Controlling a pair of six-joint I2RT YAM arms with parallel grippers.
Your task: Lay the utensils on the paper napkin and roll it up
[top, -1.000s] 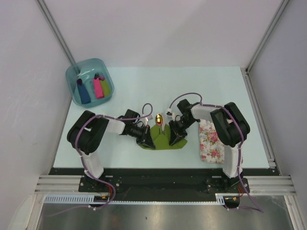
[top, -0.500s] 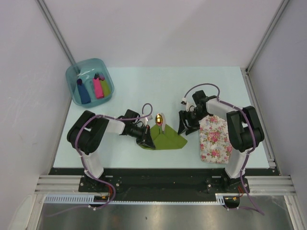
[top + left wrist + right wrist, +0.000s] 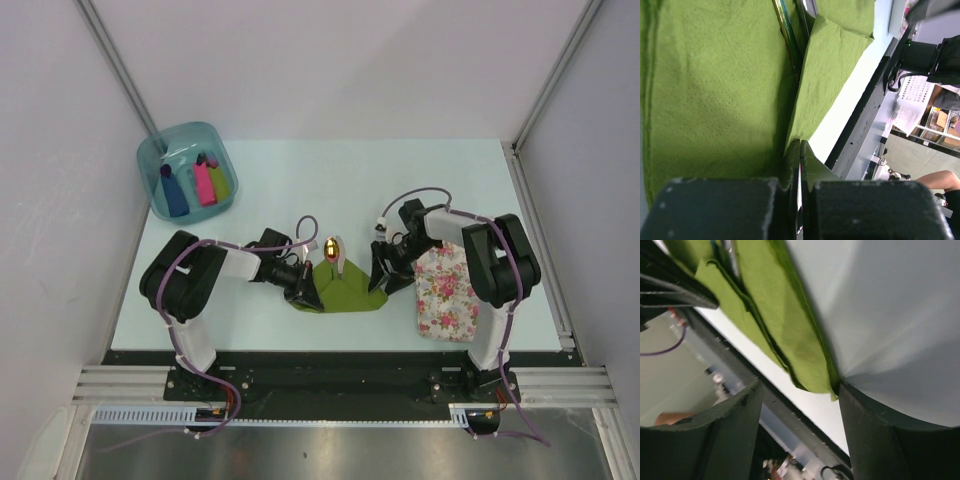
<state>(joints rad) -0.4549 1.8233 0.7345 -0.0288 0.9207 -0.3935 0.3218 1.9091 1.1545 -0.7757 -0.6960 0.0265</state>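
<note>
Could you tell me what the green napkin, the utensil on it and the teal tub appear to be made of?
The napkin looks like thin matte paper: dotted embossing and soft creases show. The utensil looks like polished metal, as its slim handle is glossy. The tub seems to be translucent teal plastic, with walls that look glossy and partly see-through.

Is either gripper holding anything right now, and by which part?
The left gripper is shut on the paper napkin, pinching its left edge. The right gripper is open by the napkin's right corner, holding nothing.
</note>
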